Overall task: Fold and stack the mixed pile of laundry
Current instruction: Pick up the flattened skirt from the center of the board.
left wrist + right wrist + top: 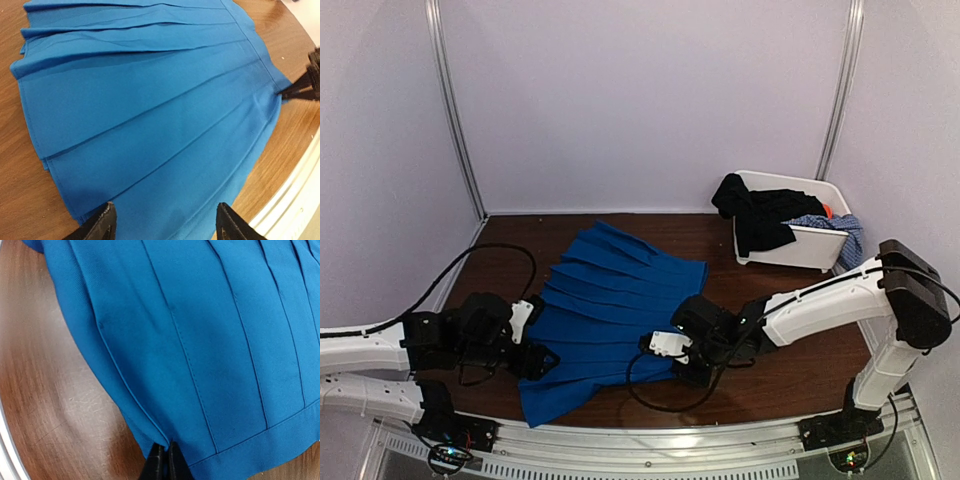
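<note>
- A blue skirt (610, 320) with many pleats lies spread out flat in the middle of the brown desk (790, 370).
- The left fingers (100, 225) are released and stand wide apart. They hang over the skirt's left edge with nothing between them.
- I cannot tell if they touch the cloth.
- The right fingers (157, 462) are clenched tight together. They pinch the skirt at its right edge, at the corner beside the stitched band.
- A white tub (790, 245) stands at the far right of the desk, well apart from the skirt.
- A black cloth (755, 215) hangs over the tub's left rim.
- A blue and white speckled cloth (840, 228) hangs over its right side.
- A small bit of orange-red cloth (828, 210) peeks out between them.
</note>
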You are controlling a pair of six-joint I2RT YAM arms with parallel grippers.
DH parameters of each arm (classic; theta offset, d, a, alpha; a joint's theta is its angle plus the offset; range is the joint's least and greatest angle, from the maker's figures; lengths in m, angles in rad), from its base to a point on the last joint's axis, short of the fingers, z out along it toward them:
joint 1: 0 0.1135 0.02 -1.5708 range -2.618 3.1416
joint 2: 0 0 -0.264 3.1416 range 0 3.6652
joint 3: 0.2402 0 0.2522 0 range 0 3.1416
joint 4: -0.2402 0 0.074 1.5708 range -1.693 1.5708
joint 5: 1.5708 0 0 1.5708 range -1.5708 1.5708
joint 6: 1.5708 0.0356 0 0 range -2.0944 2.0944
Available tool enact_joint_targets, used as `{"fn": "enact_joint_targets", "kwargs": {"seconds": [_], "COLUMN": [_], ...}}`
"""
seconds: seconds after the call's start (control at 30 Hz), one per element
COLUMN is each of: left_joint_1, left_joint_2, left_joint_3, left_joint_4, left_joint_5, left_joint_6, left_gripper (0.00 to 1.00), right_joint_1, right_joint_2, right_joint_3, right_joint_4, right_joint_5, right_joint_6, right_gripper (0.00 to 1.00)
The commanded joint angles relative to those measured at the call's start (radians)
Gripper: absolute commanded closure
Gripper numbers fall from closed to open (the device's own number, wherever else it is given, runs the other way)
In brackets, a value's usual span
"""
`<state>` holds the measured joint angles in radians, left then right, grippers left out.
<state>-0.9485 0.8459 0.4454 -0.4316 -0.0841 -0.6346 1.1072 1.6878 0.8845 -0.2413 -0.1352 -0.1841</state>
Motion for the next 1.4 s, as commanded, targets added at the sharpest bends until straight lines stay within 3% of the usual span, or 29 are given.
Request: {"fn": "enact_joint_targets", "kwargs": {"seconds": [0.0, 0.27, 0.6, 0.93, 0.97, 1.1, 1.2, 1.37], "left_joint_1": [-0.102, -0.454, -0.481, -0.484, -0.487, -0.487, -0.491, -0.491], "left_joint_2": [0.003, 0.237, 0.334, 0.510, 0.509, 0.434, 0.271, 0.124], "left_joint_3": [0.040, 0.147, 0.045, 0.081, 0.081, 0.091, 0.094, 0.163], "left_joint_4": [0.008, -0.005, 0.120, 0.124, 0.123, 0.061, 0.024, -0.112], "left_joint_5": [-0.100, -0.294, -0.433, -0.343, -0.341, -0.414, -0.431, -0.442], "left_joint_6": [0.057, 0.195, 0.096, 0.057, 0.056, 0.035, 0.076, 0.080], "left_gripper": [0.31, 0.26, 0.19, 0.22, 0.29, 0.76, 1.00, 1.00], "right_joint_1": [0.008, 0.006, -0.001, -0.007, -0.007, -0.007, -0.005, 0.048], "right_joint_2": [-0.005, -0.085, -0.135, -0.199, -0.204, -0.225, -0.240, -0.270], "right_joint_3": [0.045, 0.035, -0.014, -0.054, -0.061, -0.072, -0.074, -0.028], "right_joint_4": [-0.072, -0.043, -0.033, -0.019, -0.015, -0.013, -0.014, -0.037], "right_joint_5": [0.131, 0.142, 0.141, 0.147, 0.147, 0.137, 0.107, 0.057], "right_joint_6": [-0.019, 0.001, 0.015, 0.056, 0.060, 0.069, 0.073, 0.097], "right_gripper": [1.00, 1.00, 1.00, 1.00, 1.00, 1.00, 1.00, 1.00]}}
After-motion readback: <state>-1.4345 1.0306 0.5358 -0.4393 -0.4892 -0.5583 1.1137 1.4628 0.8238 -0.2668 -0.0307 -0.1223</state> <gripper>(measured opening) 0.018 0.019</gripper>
